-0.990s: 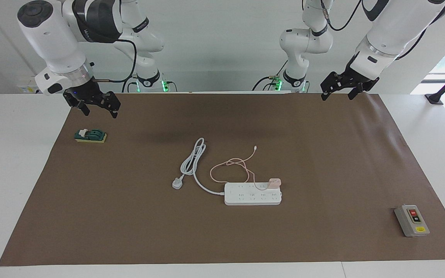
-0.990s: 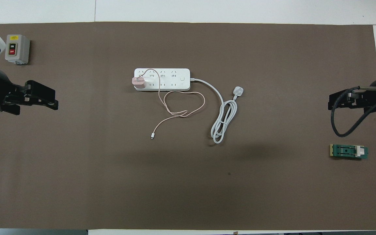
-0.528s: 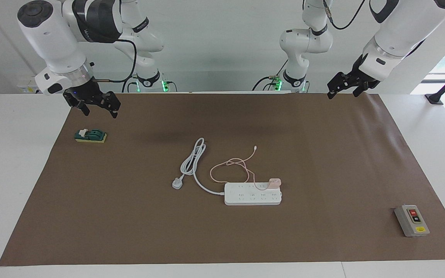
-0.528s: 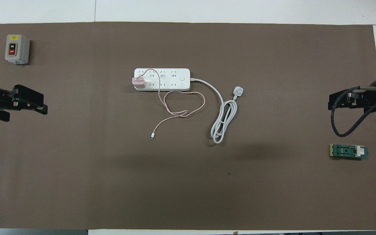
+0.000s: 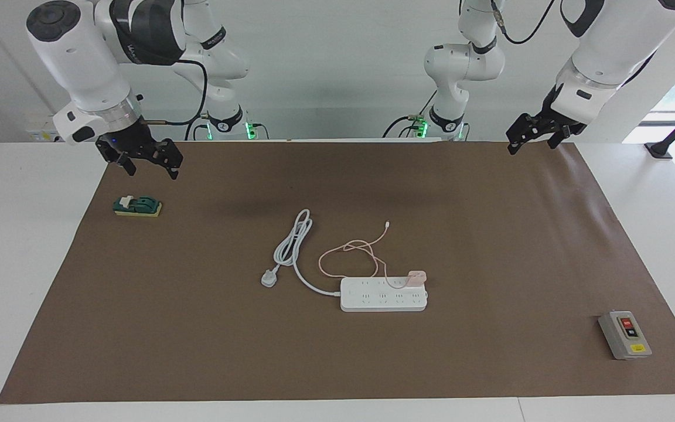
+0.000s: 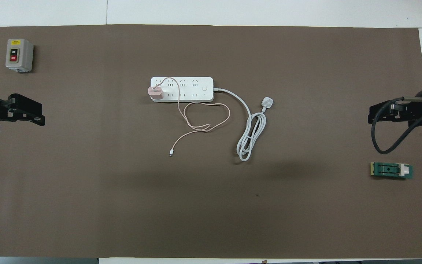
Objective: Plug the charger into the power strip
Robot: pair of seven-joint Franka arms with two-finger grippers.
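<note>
The white power strip [image 5: 383,295] [image 6: 181,89] lies flat in the middle of the brown mat. The pale pink charger [image 5: 417,276] [image 6: 156,92] sits on top of the strip, at its end toward the left arm. Its thin pink cable [image 5: 349,249] [image 6: 196,126] loops over the mat nearer to the robots. My left gripper [image 5: 529,145] [image 6: 41,116] hangs open and empty in the air over the mat's edge at the left arm's end. My right gripper [image 5: 151,172] [image 6: 373,115] waits open and empty over the mat's edge at the right arm's end.
The strip's thick white cord ends in a white three-pin plug [image 5: 269,278] [image 6: 267,102] beside the strip. A grey box with red and black buttons [image 5: 624,335] [image 6: 19,55] stands at the left arm's end. A green switch block [image 5: 137,206] [image 6: 391,170] lies below the right gripper.
My left gripper has drawn back toward its own end of the table. The right arm, the charger and the strip have not moved.
</note>
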